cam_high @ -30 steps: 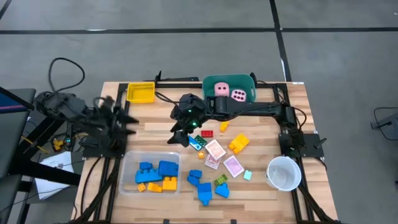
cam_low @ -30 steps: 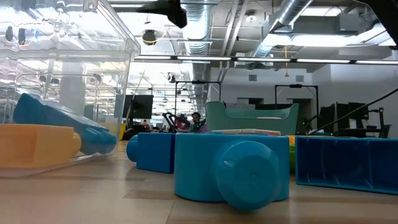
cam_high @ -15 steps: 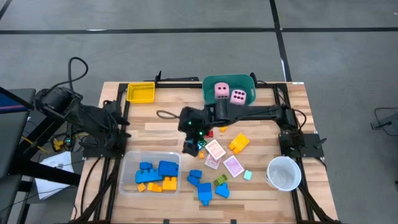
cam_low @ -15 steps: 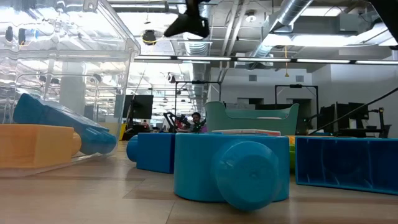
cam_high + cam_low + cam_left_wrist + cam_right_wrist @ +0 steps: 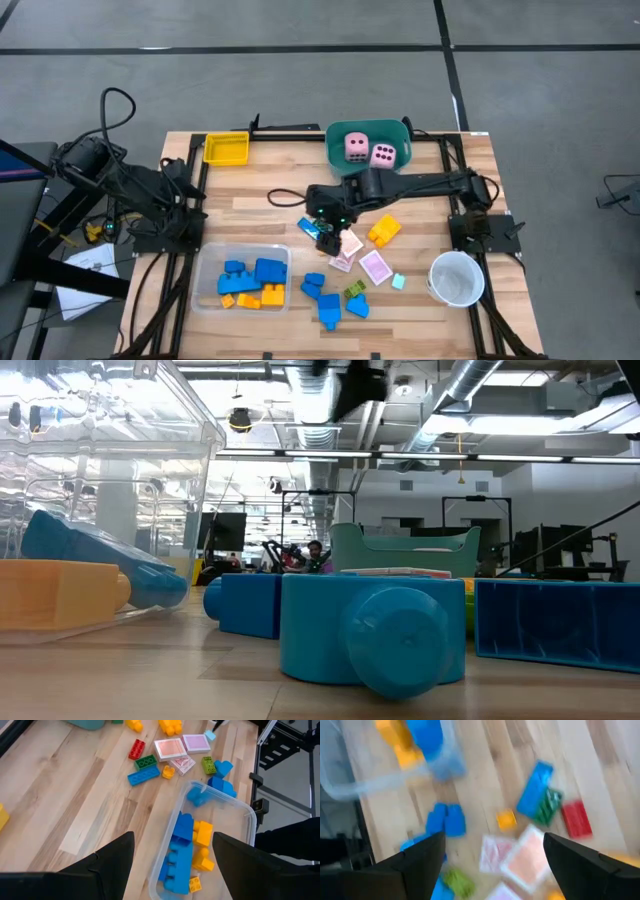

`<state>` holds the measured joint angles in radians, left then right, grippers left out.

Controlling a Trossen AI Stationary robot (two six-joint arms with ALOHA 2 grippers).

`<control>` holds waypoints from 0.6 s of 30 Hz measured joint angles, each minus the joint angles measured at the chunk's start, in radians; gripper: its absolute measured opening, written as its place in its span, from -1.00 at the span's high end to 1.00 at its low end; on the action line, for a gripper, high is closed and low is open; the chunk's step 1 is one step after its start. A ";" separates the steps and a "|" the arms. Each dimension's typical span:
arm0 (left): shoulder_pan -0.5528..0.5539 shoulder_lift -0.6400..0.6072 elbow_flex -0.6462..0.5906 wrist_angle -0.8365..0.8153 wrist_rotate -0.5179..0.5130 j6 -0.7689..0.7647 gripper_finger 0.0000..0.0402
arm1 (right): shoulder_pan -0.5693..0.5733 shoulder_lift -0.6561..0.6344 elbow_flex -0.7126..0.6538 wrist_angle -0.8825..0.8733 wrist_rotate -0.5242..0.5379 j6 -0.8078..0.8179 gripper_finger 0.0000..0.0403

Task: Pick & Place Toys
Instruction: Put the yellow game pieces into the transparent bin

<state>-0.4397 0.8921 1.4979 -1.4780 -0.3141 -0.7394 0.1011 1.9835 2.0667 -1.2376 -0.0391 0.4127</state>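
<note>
Two pink dice [image 5: 368, 150] sit in the teal tub [image 5: 336, 137]; blue and orange blocks [image 5: 252, 281] lie in the clear tray [image 5: 206, 262]. Right gripper [image 5: 325, 228] fingers are held apart over loose blocks; left gripper [image 5: 172, 852] fingers are apart too.

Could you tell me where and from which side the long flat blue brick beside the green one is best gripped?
Grip the long blue brick across its narrow width, at mid-length, coming straight down. It lies flat on the table, and its far long side sits close against the green brick, so the fit there looks tight.
</note>
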 joint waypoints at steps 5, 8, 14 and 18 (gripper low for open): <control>0.000 0.000 0.000 0.001 0.000 0.001 -0.32 | -0.005 -0.098 -0.117 -0.014 0.019 -0.004 -0.62; 0.000 0.000 0.000 0.004 0.000 0.001 -0.32 | -0.006 -0.181 -0.228 -0.003 0.040 0.011 -0.62; 0.000 -0.001 0.000 0.003 0.000 0.001 -0.32 | -0.010 -0.375 -0.514 0.095 0.046 0.096 -0.62; 0.000 -0.001 0.000 0.003 0.000 0.001 -0.32 | -0.016 -0.481 -0.685 0.131 0.047 0.148 -0.62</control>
<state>-0.4397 0.8909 1.4979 -1.4746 -0.3138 -0.7383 0.0848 1.5024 1.3818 -1.1066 0.0075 0.5606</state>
